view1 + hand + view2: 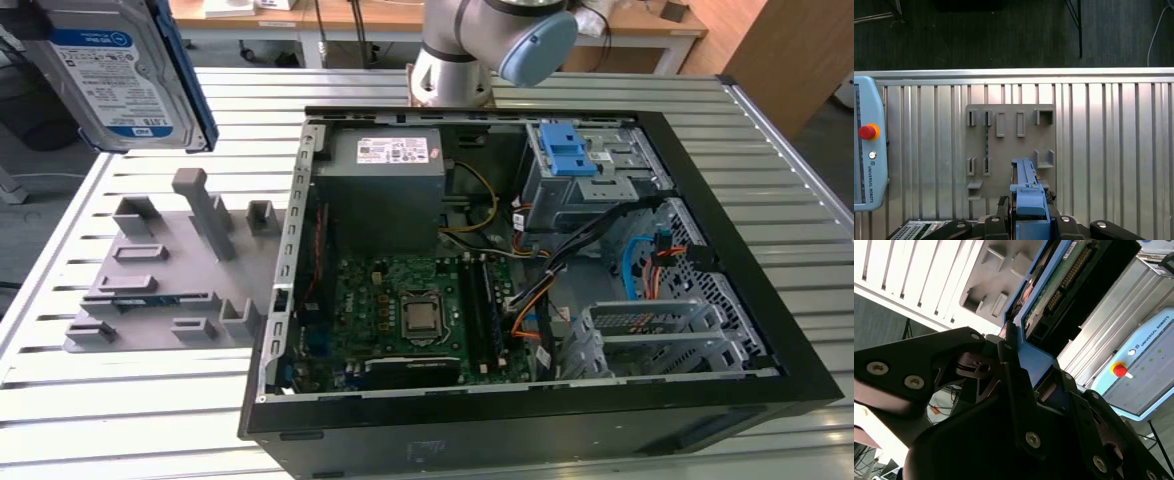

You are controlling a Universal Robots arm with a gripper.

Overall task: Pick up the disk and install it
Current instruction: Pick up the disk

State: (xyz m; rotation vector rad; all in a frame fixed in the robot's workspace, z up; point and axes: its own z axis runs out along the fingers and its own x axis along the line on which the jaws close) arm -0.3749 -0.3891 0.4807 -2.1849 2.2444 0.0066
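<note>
Two fingers (1013, 375) of the gripper (1027, 201) clamp the blue carrier of the disk (114, 70), which hangs clear above the grey fixture plate (160, 285) on the counter (120, 420), its long axis running straight out from the fingers. We judge the drive cage (587, 170) well apart, at the exterior view's far right inside the open case (534, 425). Both wrist views show us the grip; the exterior view shows the label face.

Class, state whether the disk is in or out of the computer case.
Out. The disk is held aloft in the gripper, beside the open computer case, above the grey fixture plate.
</note>
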